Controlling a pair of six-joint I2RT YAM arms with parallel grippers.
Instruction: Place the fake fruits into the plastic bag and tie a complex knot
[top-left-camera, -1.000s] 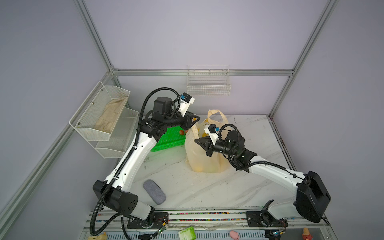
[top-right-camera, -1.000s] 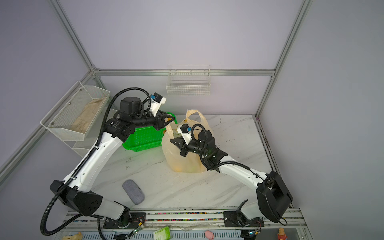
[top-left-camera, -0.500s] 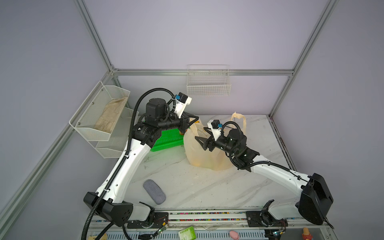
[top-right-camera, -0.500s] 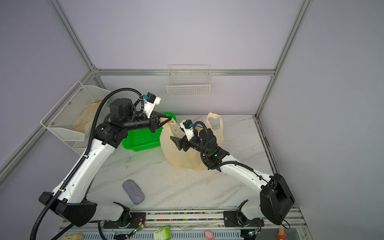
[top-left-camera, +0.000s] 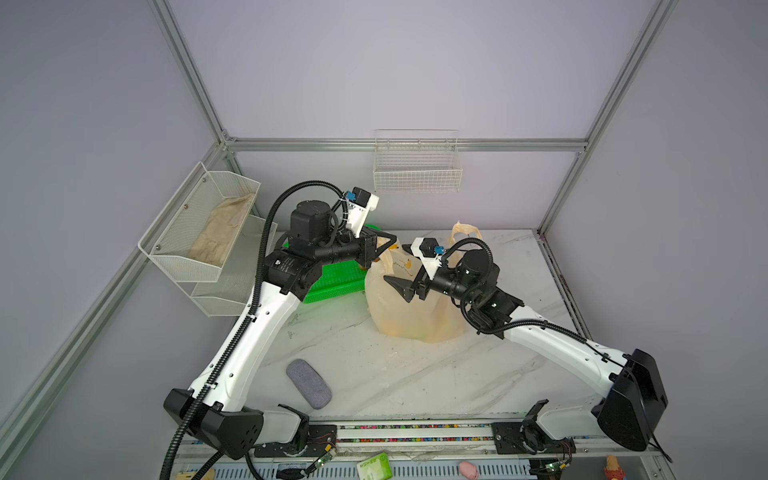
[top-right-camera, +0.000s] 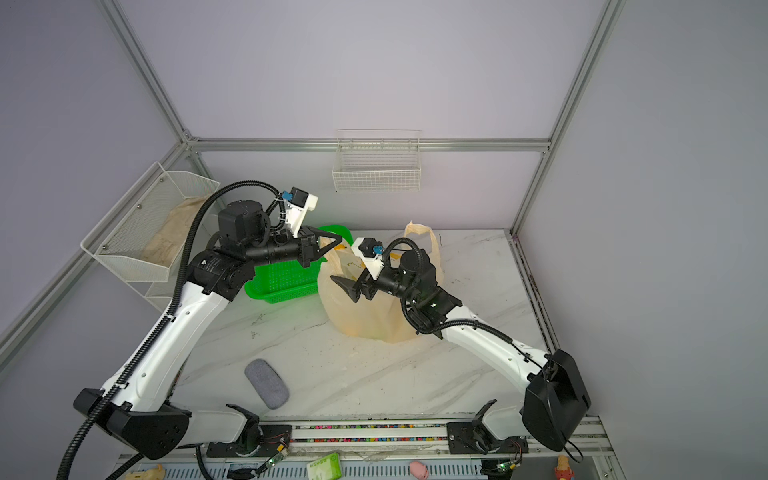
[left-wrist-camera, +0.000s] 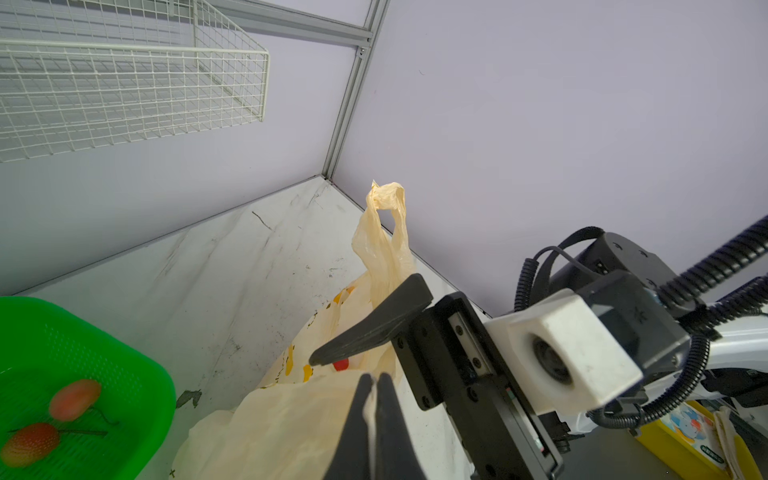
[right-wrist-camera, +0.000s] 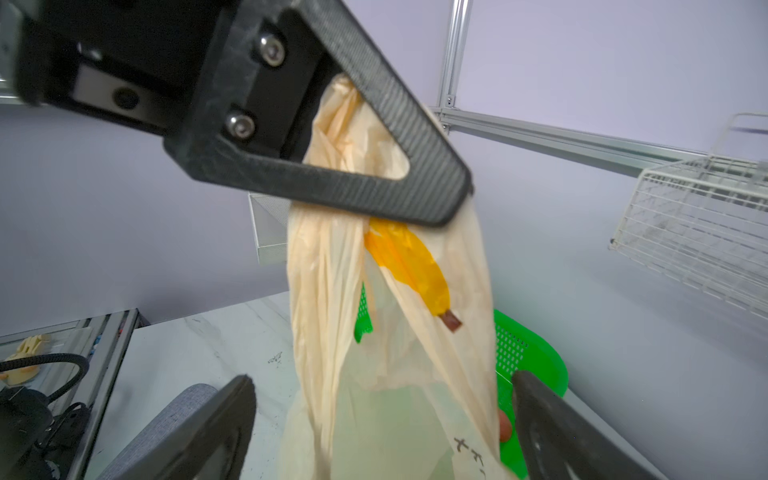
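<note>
In both top views the plastic bag (top-left-camera: 415, 309) (top-right-camera: 370, 318) stands on the marble table (top-left-camera: 415, 384), toward the rear, touching or just beside the green basket (top-left-camera: 332, 284). The left gripper (top-left-camera: 390, 244) is clamped on the bag's top edge and holds it up. The right gripper (top-left-camera: 399, 287) hangs before the bag's upper face with jaws apart, holding nothing; its arm covers the bag's right flank. The free handle (top-left-camera: 460, 229) stands loose behind that wrist. A grey pad (top-left-camera: 308, 383) lies near the front edge, well apart from the bag. A mesh rack (top-left-camera: 199, 232) hangs on the side wall and a wire basket (top-left-camera: 417, 172) on the rear wall. In the left wrist view, the left fingers (left-wrist-camera: 395, 415) are pressed together on thin bag film. One right finger (left-wrist-camera: 374, 328) crosses before the bag's mouth and hides part of it. Two fake fruits (left-wrist-camera: 75, 399) lie in the green basket (left-wrist-camera: 104, 332). In the right wrist view, a left finger (right-wrist-camera: 332, 174) bars the upper frame with the bag (right-wrist-camera: 328, 311) bunched through it. The right fingers (right-wrist-camera: 216, 419) stand wide on either side of the hanging film; contact on the basket side cannot be judged.
</note>
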